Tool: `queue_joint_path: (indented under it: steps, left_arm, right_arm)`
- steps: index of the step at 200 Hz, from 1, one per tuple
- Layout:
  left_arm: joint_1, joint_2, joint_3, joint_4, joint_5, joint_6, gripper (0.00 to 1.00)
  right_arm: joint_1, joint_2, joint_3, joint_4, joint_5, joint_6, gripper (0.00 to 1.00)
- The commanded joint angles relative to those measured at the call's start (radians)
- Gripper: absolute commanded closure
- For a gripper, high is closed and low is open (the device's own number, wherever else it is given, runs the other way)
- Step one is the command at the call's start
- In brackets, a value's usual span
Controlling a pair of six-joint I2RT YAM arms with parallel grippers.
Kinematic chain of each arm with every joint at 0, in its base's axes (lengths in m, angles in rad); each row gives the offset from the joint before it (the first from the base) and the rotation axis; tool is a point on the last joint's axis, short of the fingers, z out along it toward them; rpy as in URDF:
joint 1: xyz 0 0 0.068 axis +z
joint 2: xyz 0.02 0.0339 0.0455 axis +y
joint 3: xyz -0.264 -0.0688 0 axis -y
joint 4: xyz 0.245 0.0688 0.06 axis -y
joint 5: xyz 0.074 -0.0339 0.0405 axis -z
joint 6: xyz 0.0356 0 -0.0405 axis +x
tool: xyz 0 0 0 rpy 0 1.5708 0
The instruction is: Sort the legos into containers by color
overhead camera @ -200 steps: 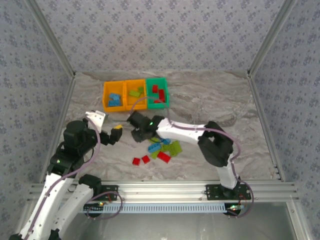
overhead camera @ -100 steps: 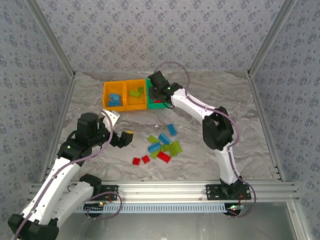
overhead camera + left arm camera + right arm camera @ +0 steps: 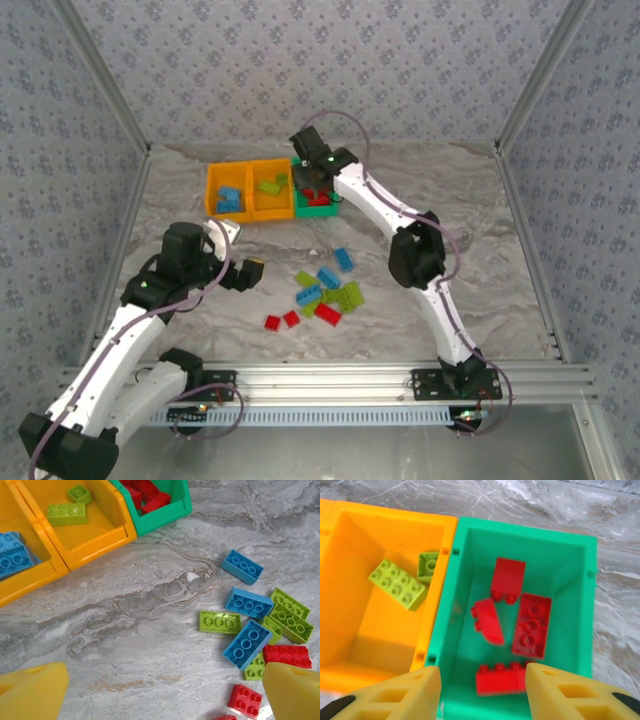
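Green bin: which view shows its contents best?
Right wrist: looks straight into the green bin, four red bricks distinct. Top external: right arm covers part. Left wrist: one corner at frame edge.

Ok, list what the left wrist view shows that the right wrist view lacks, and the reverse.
Left wrist, not right wrist: the loose pile of blue, lime and red bricks on the table, blue bricks in the end orange bin, and the open left claw.
Right wrist, not left wrist: the whole floor of the green bin with four red bricks, and the right claw open above it.
Both: the middle orange bin holding two lime bricks, and the green bin with red bricks inside.
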Motion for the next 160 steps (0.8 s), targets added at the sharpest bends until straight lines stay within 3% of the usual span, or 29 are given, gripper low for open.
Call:
queue_joint_path:
  steps: [1, 45, 62, 86, 121, 160]
  left_arm:
    - [-0.016, 0.036, 0.077, -0.024, 0.003, -0.071, 0.01]
    - [-0.176, 0.146, 0.159, -0.039, -0.022, -0.232, 0.01]
    - [-0.229, 0.175, 0.183, -0.039, -0.045, -0.202, 0.01]
    - [-0.257, 0.198, 0.222, -0.063, 0.012, -0.091, 0.01]
    - [-0.299, 0.197, 0.257, -0.174, 0.173, 0.16, 0.01]
    - [-0.313, 0.166, 0.166, -0.081, 0.111, 0.253, 0.01]
  right_arm:
    - [0.013, -0.277, -0.185, -0.038, -0.057, -0.042, 0.48]
    - [0.084, -0.818, -0.774, -0.032, -0.092, -0.02, 0.32]
    - [0.12, -1.001, -0.96, -0.074, -0.047, 0.072, 0.31]
    - [0.157, -1.186, -1.203, -0.08, -0.042, 0.197, 0.28]
    - [0.158, -1.214, -1.416, -0.025, -0.026, 0.266, 0.28]
    - [0.149, -1.094, -1.497, 0.131, -0.074, 0.237, 0.31]
